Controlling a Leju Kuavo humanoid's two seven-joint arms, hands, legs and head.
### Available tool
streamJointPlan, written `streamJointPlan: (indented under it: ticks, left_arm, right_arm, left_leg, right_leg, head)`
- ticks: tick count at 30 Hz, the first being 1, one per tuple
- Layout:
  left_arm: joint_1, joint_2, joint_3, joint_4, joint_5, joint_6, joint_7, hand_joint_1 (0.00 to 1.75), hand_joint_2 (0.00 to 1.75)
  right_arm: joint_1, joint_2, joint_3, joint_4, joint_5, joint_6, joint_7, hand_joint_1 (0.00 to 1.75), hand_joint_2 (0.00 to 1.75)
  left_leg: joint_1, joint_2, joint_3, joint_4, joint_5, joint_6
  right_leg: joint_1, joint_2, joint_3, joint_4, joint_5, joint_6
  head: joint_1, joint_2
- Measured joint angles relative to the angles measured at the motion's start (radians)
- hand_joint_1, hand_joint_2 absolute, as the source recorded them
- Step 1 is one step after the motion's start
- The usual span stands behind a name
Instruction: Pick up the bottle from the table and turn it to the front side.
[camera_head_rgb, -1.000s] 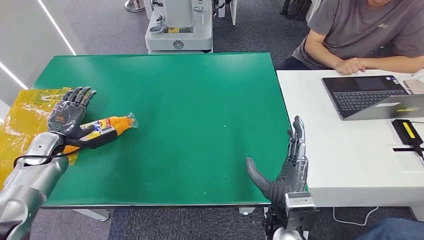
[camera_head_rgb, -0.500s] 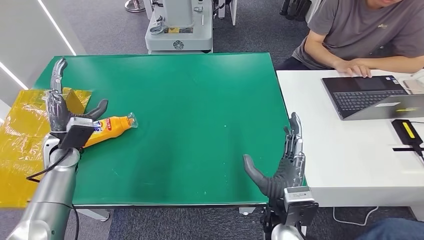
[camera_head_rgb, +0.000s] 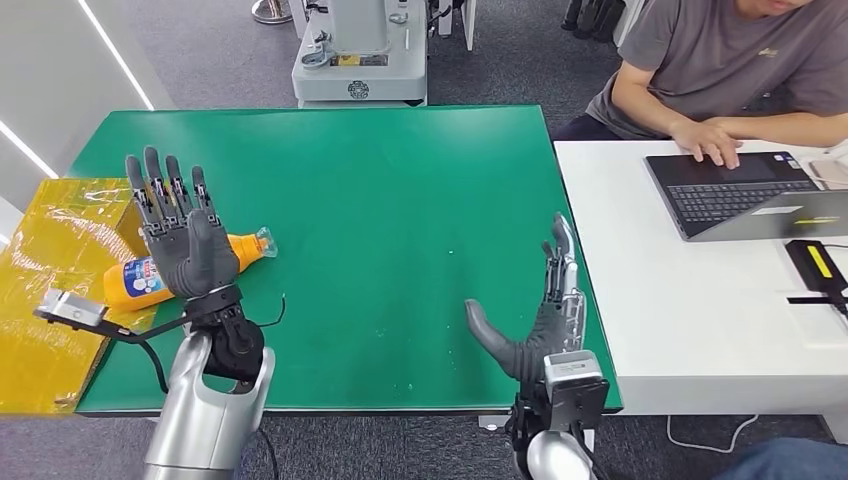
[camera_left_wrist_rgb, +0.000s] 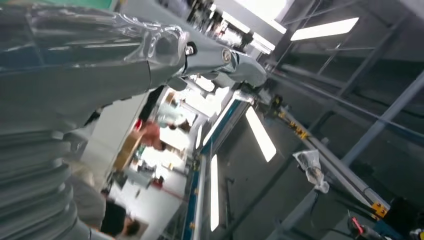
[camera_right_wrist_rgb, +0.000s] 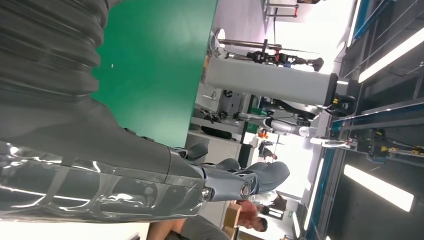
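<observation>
Since the earlier frame, the left robot hand (camera_head_rgb: 185, 245) has turned upright, fingers spread and palm facing the camera, holding nothing; the bottle has not shifted. Bottle (camera_head_rgb: 150, 277): orange, lying on its side at the left edge of the green counter (camera_head_rgb: 400, 200), clear cap end pointing toward the counter's middle, base end over the yellow-wrapped box. The left robot hand stands in front of the bottle's middle, hiding it. Right robot hand (camera_head_rgb: 545, 325): open, edge-on, thumb out, at the counter's near right corner, well apart from the bottle. A person (camera_head_rgb: 730, 70) types on a laptop (camera_head_rgb: 740, 190) at the adjoining white counter (camera_head_rgb: 700, 320).
</observation>
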Motion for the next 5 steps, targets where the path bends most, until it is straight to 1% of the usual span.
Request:
streamJointPlan:
  ticks: [4,5]
  left_arm:
    - [0.042,-0.027,-0.032,-0.039,-0.150,0.145,-0.014,0.00,1.75]
    - [0.046,-0.029,-0.034,-0.042,-0.175,0.162,-0.014,0.00,1.75]
  right_arm:
    - [-0.014,0.000,0.009,0.008,0.006,0.004,0.020,0.00,1.75]
    - [-0.016,0.000,0.010,0.009,0.007,0.006,0.022,0.00,1.75]
  left_leg:
    - [0.000,0.000,0.000,0.000,0.000,0.000]
    - [0.000,0.000,0.000,0.000,0.000,0.000]
  right_leg:
    - [0.000,0.000,0.000,0.000,0.000,0.000]
    - [0.000,0.000,0.000,0.000,0.000,0.000]
  head:
    - [0.000,0.000]
    - [0.000,0.000]
